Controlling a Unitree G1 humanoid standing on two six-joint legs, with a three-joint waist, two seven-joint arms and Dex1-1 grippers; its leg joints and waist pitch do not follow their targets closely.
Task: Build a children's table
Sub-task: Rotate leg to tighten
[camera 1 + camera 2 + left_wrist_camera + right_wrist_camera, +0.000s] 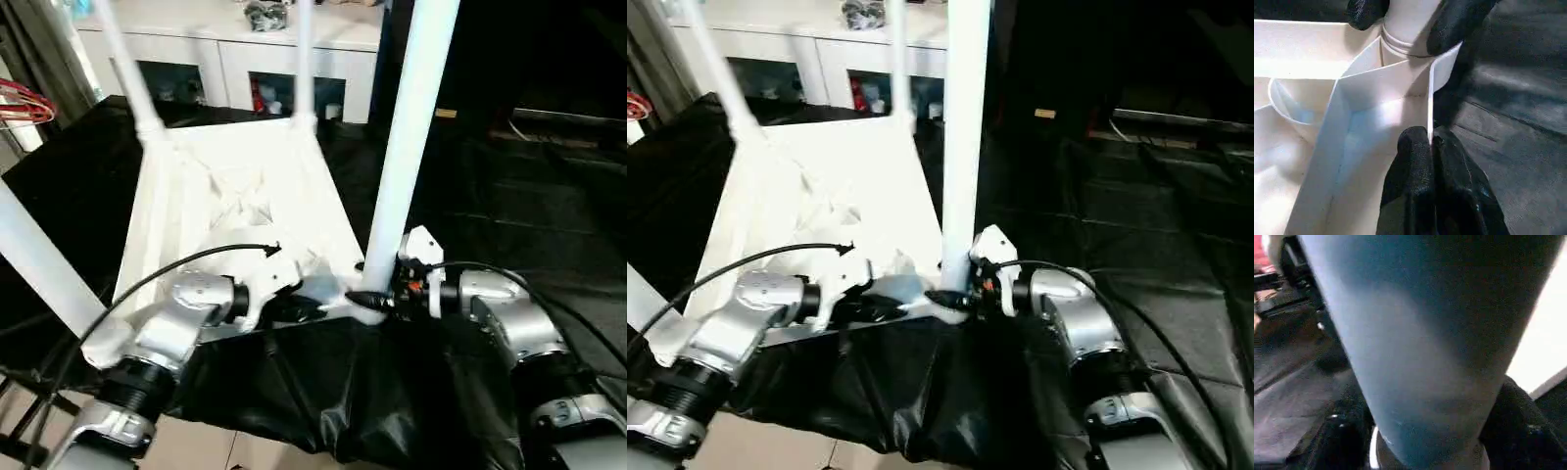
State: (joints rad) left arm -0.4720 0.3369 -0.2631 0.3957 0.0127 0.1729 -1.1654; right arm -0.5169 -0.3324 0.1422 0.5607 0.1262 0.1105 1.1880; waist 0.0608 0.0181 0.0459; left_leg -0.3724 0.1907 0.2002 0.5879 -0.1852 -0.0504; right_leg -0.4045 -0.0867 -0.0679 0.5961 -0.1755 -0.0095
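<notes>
The children's table lies upside down on a black sheet, its white tabletop (235,196) showing the ribbed underside. Several white legs stand up from the corner sockets: far left (132,69), far right (304,59), near left (34,255) and near right (411,127). My left gripper (1431,142) is shut on the thin near rim of the tabletop (1376,93), close to the near right corner (313,304). My right gripper (370,299) is closed around the foot of the near right leg (1415,347), just above its socket, with one black finger (1454,24) on each side.
A white cabinet (225,49) with glass doors stands behind the table. A red wire object (24,103) sits at the far left. The black sheet (441,392) hangs over the near edge and spreads to the right; pale floor (196,446) shows below.
</notes>
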